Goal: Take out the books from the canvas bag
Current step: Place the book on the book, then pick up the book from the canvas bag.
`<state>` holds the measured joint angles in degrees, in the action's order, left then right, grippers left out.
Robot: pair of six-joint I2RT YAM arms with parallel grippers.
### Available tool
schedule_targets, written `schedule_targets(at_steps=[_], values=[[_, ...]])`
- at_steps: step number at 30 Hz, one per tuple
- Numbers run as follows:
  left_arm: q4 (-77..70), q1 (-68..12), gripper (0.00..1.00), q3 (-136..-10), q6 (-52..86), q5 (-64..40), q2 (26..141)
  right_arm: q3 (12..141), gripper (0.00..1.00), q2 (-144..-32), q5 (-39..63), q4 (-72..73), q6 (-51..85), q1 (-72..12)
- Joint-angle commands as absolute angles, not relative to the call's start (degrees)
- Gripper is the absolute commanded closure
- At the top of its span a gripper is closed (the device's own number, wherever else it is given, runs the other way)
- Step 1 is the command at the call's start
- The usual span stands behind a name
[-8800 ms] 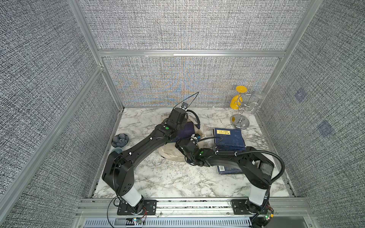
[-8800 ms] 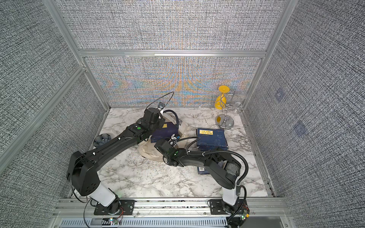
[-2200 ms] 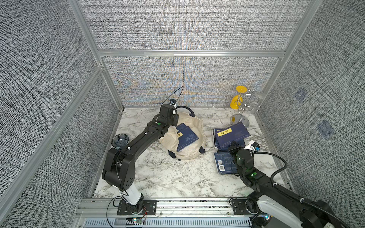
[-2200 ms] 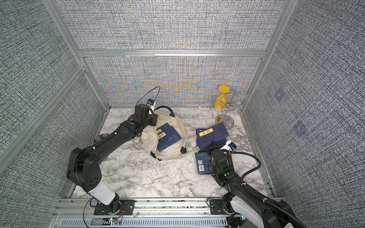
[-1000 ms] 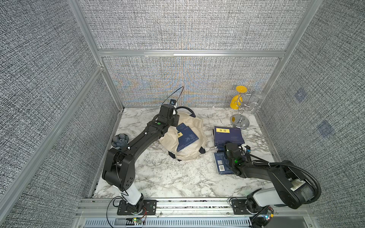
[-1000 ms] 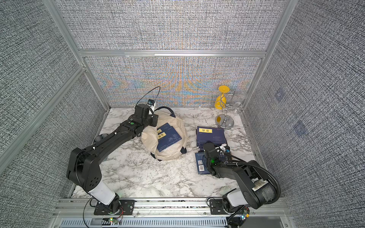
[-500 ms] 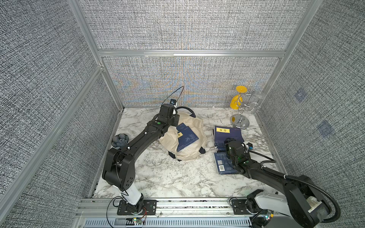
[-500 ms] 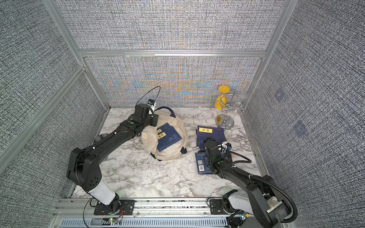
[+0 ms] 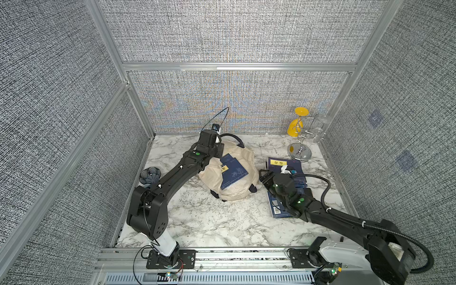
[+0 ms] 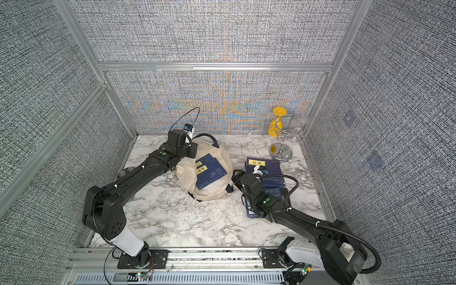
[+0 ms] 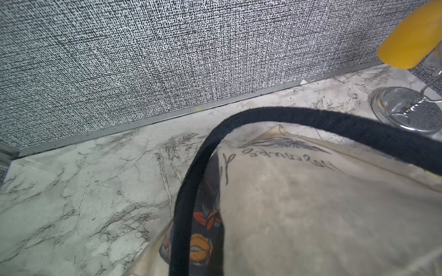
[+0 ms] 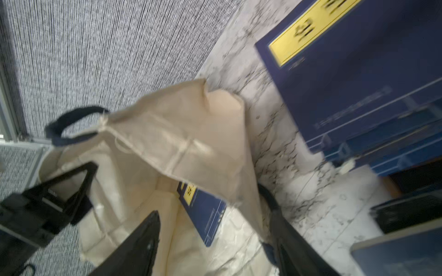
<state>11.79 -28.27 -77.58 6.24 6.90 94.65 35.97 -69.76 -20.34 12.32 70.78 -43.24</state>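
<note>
Marble tabletop (image 9: pixel 197 217): walled bay; activity mid-surface and toward the right edge.
Right gripper (image 9: pixel 266 175): jaws wide, empty; a second ago over the stacked books (image 9: pixel 278 162), now turned toward the bag mouth.
Finding: latest book judged delivered to the stack; next fetch beginning.
Left gripper (image 9: pixel 218 152): clenched on the far rim of the canvas bag (image 9: pixel 234 193), holding it open.
Remaining books (image 9: pixel 233 172): two, lying in the bag mouth, mid-surface toward the back edge.

Robotics lab cell: aluminium-framed grey walls (image 9: pixel 234 37), marble tabletop (image 9: pixel 197 217), two arms (image 9: pixel 170 180) bolted to a rail (image 9: pixel 246 256).
</note>
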Motion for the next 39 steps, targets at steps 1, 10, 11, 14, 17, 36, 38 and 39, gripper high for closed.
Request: schedule_targets(at_steps=[1, 10, 11, 14, 17, 36, 38, 39], values=[[11.9, -28.2, 1.0, -77.9, 6.5, 6.5, 94.2, 38.6, 0.26, -72.9, -20.2, 14.1, 68.4, -46.3], [11.3, -28.2, 1.0, -77.3, 6.9, 6.2, 93.3, 43.8, 0.26, -82.4, -25.5, 16.1, 72.0, -56.0], [11.2, -28.1, 1.0, -77.3, 6.9, 6.3, 93.3, 44.7, 0.26, -84.0, -25.8, 17.2, 71.5, -56.7], [11.2, -28.2, 1.0, -77.2, 7.1, 6.3, 93.0, 47.8, 0.26, -89.1, -24.2, 17.3, 72.4, -56.8], [10.9, -28.2, 1.0, -77.0, 7.4, 6.0, 92.6, 49.3, 0.26, -93.8, -21.6, 20.1, 73.8, -56.1], [9.0, -28.2, 1.0, -75.3, 8.1, 4.9, 88.9, 54.3, 0.26, -106.9, -18.9, 22.1, 77.7, -52.1], [8.6, -28.3, 1.0, -75.0, 8.2, 4.6, 88.5, 54.6, 0.26, -107.5, -19.1, 22.8, 77.1, -51.9], [8.5, -28.2, 1.0, -74.9, 8.3, 4.4, 88.4, 54.7, 0.27, -107.9, -19.3, 22.8, 77.0, -51.9]])
